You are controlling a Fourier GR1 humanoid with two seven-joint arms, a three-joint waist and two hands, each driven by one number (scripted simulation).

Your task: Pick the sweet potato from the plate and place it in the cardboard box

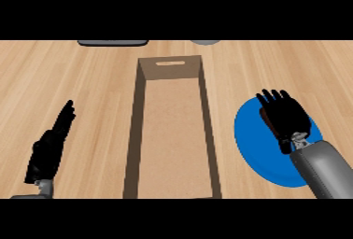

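Note:
A blue plate (258,154) lies on the counter to the right of the cardboard box (172,126). On it rests the reddish-brown sweet potato (266,120), of which only a strip shows along the left edge of my right hand (286,116). That hand hovers palm down over the potato with fingers spread and fairly straight, not closed round it. The long open box stands in the middle, its inside bare. My left hand (52,144) rests at the left of the box, fingers straight and pointing away.
A dark grey flat object (112,42) and a grey round object (205,42) sit at the counter's far edge behind the box. Wooden counter surrounds the box on both sides.

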